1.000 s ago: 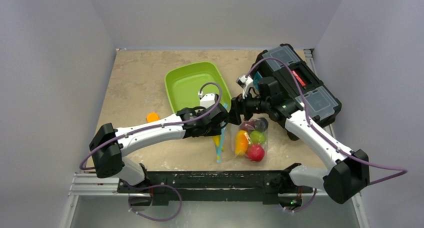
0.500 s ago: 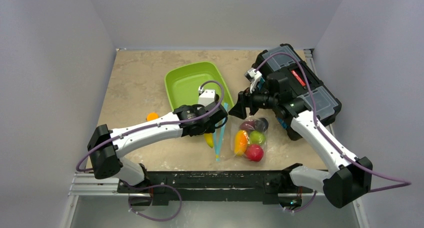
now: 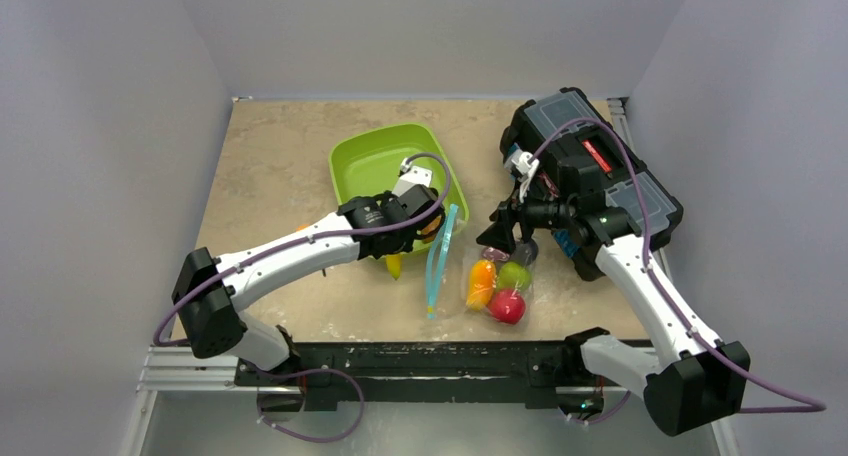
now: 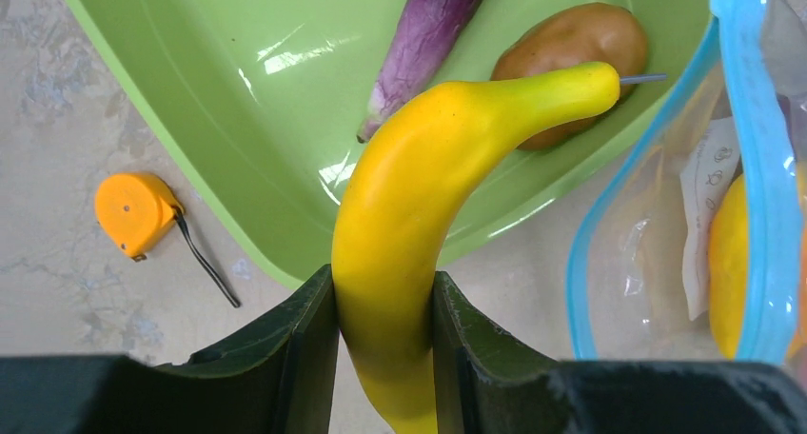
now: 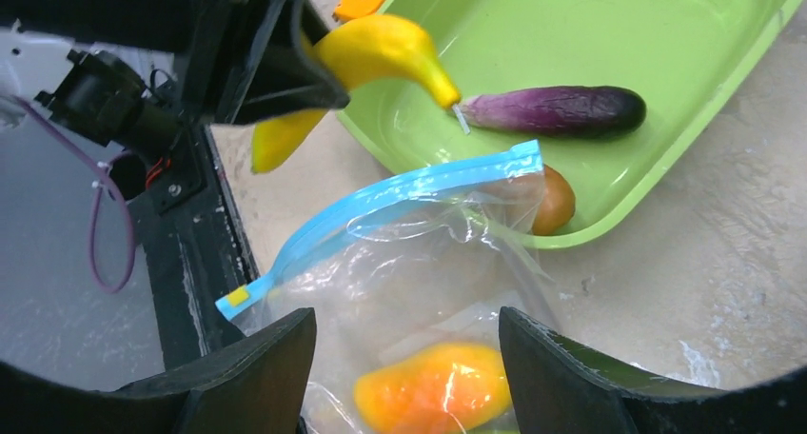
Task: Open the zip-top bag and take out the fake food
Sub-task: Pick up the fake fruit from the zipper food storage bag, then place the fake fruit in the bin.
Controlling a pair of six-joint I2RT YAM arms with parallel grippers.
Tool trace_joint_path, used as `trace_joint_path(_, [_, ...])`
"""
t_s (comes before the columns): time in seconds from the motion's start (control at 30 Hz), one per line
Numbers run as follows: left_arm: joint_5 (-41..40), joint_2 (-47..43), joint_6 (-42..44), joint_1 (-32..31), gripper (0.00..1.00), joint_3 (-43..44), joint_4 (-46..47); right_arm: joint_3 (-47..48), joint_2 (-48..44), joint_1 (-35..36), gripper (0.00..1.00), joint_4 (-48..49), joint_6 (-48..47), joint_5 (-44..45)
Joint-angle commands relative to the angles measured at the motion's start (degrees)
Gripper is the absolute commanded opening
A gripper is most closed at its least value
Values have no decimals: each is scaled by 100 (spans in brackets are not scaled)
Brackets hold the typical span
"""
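Pinching banana (image 4: 419,225), left fingers (image 4: 297,358) point its stem toward the tray (image 4: 238,120).

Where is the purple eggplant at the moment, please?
In the left wrist view, the purple eggplant lies in the green tray, beside the brown piece, just beyond the tip of the banana held in the left claw.

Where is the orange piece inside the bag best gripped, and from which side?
Likely across its narrow middle: the orange piece lies long and flat in the zip-top bag, so the short width suits a pinch. Come in through the open mouth at the blue zip strip, the side facing the green tray.
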Motion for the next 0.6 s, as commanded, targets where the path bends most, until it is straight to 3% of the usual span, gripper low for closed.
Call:
trace_joint_path(0.0, [313, -166, 757, 327, 0, 121, 302, -99, -188, -154, 71, -394, -830, -588])
trace_joint_path(0.37, [723, -101, 2128, 1005, 0, 121, 593, -75, -230, -557, 72, -923, -1794, -1185])
trace_joint_path(0.57, [1156, 148, 2445, 1509, 0, 332, 703, -116, -268, -759, 73, -1048, -1981, -1323])
